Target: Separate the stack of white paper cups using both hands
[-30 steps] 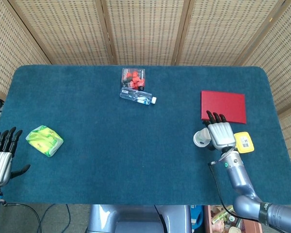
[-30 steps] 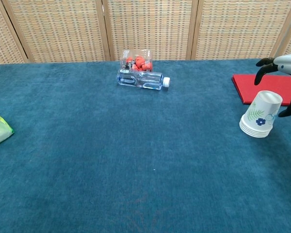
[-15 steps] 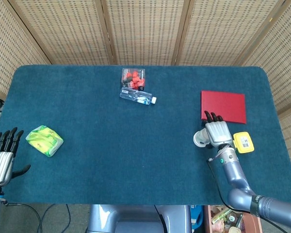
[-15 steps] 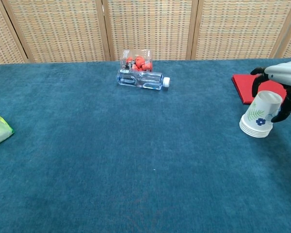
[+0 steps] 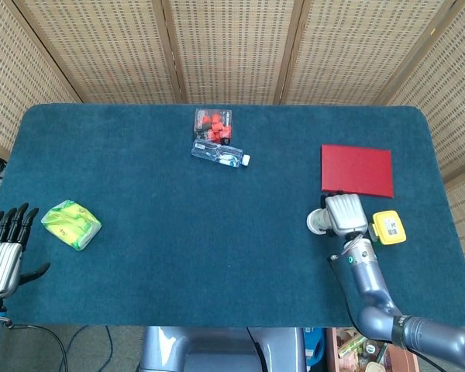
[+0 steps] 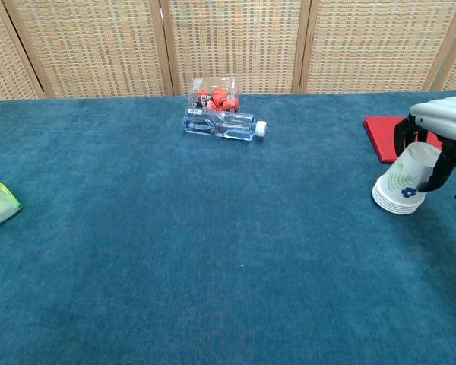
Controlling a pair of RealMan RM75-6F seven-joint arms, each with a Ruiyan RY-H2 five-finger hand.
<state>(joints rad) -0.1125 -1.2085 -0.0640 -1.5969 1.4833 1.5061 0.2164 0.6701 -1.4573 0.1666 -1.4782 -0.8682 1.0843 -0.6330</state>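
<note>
The stack of white paper cups (image 6: 400, 187) with a blue flower print stands upside down on the blue cloth at the right, rims down. From above only its rim end (image 5: 318, 223) shows beside my right hand (image 5: 345, 214). That right hand (image 6: 443, 120) comes down over the stack's closed end, with fingers (image 6: 401, 135) curled round both sides of it. My left hand (image 5: 1, 249) is at the table's near left edge, far from the cups, fingers spread and holding nothing.
A red book (image 5: 356, 169) lies just behind the cups and a yellow object (image 5: 390, 227) sits right of the hand. A clear bottle (image 5: 217, 153) and a box of red pieces (image 5: 213, 122) are at the back centre. A green packet (image 5: 71, 224) lies at the left.
My right hand has lowered onto the cup stack and its fingers have closed round it; the stack has shifted slightly left. The left hand has not moved.
</note>
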